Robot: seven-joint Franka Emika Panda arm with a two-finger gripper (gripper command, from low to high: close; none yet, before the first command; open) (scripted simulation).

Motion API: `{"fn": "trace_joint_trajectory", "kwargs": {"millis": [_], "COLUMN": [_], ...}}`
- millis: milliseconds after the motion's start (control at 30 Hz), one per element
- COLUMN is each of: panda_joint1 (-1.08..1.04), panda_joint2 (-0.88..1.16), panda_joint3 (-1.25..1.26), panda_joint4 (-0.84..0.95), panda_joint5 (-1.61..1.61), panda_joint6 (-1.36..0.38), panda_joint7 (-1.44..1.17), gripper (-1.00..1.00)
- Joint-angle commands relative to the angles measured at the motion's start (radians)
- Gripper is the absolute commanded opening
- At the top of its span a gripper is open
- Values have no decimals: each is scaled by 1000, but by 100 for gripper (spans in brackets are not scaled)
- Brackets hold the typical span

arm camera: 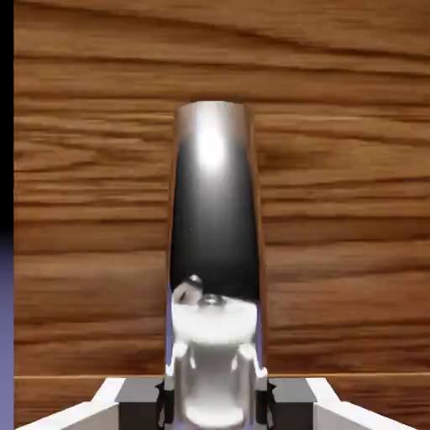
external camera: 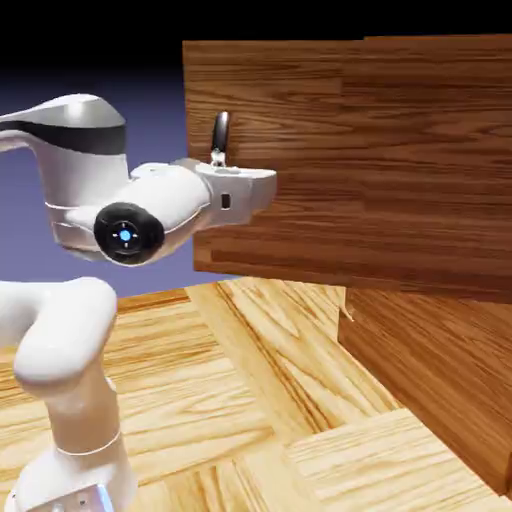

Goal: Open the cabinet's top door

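Observation:
The cabinet (external camera: pixel 430 150) is a large reddish-brown wood-grain box on the exterior view's right. Its top door (external camera: pixel 270 110) stands out to the left of the cabinet's body, past the lower panel (external camera: pixel 440 370). A dark shiny bar handle (external camera: pixel 221 133) sits near the door's left edge. My gripper (external camera: pixel 222 168) is shut on this handle, with the white hand level and pressed up to the door. In the hand view the handle (arm camera: pixel 214 210) runs up the middle as a glossy bar, and my gripper (arm camera: pixel 214 395) clamps its lower end. The door's wood (arm camera: pixel 336 210) fills the rest.
The table (external camera: pixel 250 380) of light wood planks lies below the door. My white arm (external camera: pixel 70 340) rises from the lower left. A blue-violet backdrop (external camera: pixel 30 260) shows behind it.

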Motion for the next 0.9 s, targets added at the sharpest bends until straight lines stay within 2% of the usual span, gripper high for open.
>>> {"fn": "trace_joint_trajectory", "kwargs": {"millis": [0, 200, 467, 867], "panda_joint1": [12, 131, 392, 827], "panda_joint2": [18, 138, 258, 269], "panda_joint3": [-36, -254, -523, -825], "panda_joint4": [22, 194, 482, 910], "panda_joint5": [-30, -193, -341, -455], "panda_joint6": [-28, -212, -443, -710], "panda_joint7": [-5, -36, -54, 5], "gripper": [-100, -100, -100, -100]}}
